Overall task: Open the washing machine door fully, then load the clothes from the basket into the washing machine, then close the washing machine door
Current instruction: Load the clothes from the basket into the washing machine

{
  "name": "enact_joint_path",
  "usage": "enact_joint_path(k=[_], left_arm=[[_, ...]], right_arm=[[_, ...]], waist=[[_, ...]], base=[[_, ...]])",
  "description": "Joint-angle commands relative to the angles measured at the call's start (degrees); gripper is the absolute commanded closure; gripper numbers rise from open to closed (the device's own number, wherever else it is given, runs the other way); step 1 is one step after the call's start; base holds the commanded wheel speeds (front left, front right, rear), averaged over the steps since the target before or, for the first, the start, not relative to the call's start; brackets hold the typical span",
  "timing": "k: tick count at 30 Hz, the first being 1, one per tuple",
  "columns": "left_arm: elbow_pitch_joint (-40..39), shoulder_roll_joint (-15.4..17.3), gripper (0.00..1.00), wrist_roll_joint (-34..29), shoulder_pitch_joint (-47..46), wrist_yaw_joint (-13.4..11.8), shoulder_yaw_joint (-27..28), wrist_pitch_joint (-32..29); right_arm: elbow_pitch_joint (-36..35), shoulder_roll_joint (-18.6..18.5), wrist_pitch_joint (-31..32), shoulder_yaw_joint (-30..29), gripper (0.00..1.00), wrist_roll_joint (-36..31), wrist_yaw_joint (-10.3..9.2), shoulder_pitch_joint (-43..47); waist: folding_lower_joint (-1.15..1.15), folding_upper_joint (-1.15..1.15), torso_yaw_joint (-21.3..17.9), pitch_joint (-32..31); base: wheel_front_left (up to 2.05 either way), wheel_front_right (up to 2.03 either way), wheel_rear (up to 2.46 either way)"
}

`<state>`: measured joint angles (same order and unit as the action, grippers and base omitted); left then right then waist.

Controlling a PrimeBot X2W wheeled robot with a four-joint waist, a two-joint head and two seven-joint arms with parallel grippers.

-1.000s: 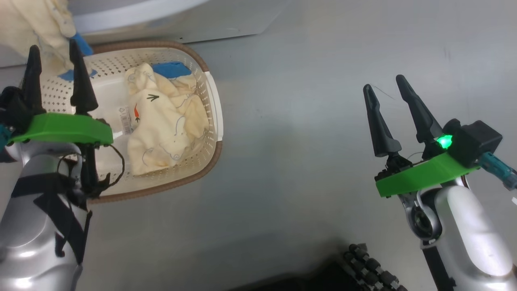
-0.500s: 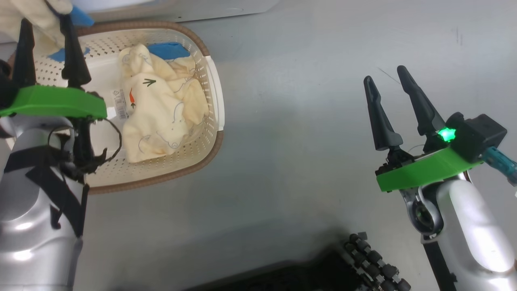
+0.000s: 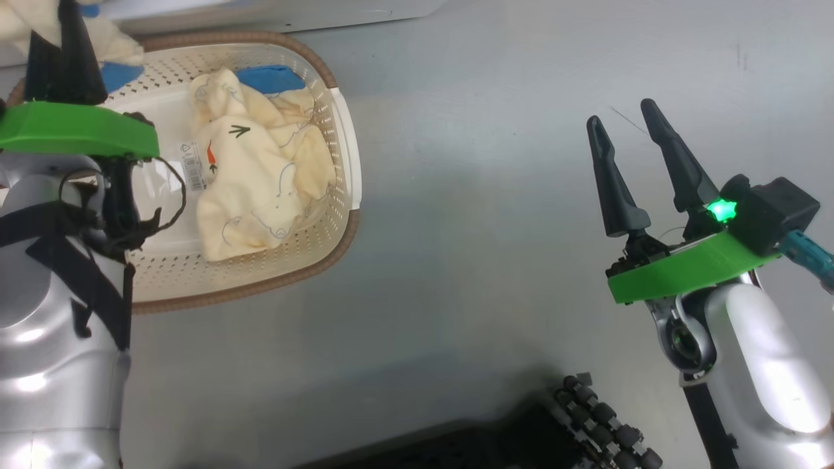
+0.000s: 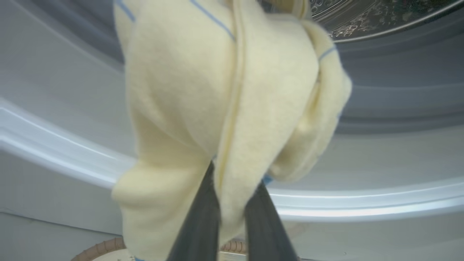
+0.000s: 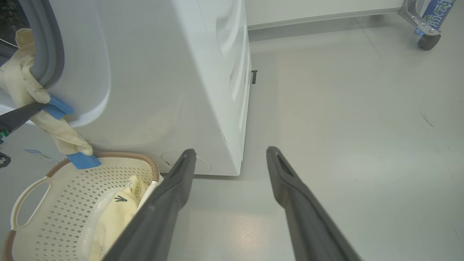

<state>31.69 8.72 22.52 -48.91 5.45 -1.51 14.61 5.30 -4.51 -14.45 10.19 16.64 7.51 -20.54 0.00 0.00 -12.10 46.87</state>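
Blurred cream garment (image 4: 224, 90) swallows the fingertips of the left gripper (image 4: 235, 174) — its forearm hides one end of the basket (image 3: 329, 195) — washing machine (image 3: 293, 14) cut off at top.

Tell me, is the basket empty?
Not empty: a cream-yellow garment and a blue cloth piece lie in the basket.

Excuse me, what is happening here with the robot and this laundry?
The robot is loading laundry. Its left gripper is shut on a cream garment, holding it at the open mouth of the washing machine, above the basket. A second garment and a blue cloth lie in the basket. The right gripper is open over the floor, holding nothing.
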Motion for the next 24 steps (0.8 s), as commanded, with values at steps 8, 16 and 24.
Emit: enact_joint_path(k=[8,16,24], left_arm=[[-4.8,0.9,1.0,-3.5,0.4,0.9,3.5,0.4],[-8.6,-0.3,1.0,-6.1,3.9,1.4,3.0,0.4],[-9.0,1.4,1.0,-7.4,1.5,1.7,1.2,0.1]], right_arm=[[-0.9,0.0,-0.5,-0.2,0.0,0.1,-0.02,0.8],[-0.4,-0.1,-0.5,-0.4,0.0,0.3,-0.02,1.0],[0.3,0.2,-0.5,0.3,0.0,0.5,-0.02,1.3]], waist=[[0.0,0.0,1.9,-2.1],[0.0,0.0,3.1,-4.8],[0.0,0.0,2.6,-7.0]], base=[[0.0,0.0,0.0],[0.0,0.0,0.0],[0.0,0.0,0.0]])
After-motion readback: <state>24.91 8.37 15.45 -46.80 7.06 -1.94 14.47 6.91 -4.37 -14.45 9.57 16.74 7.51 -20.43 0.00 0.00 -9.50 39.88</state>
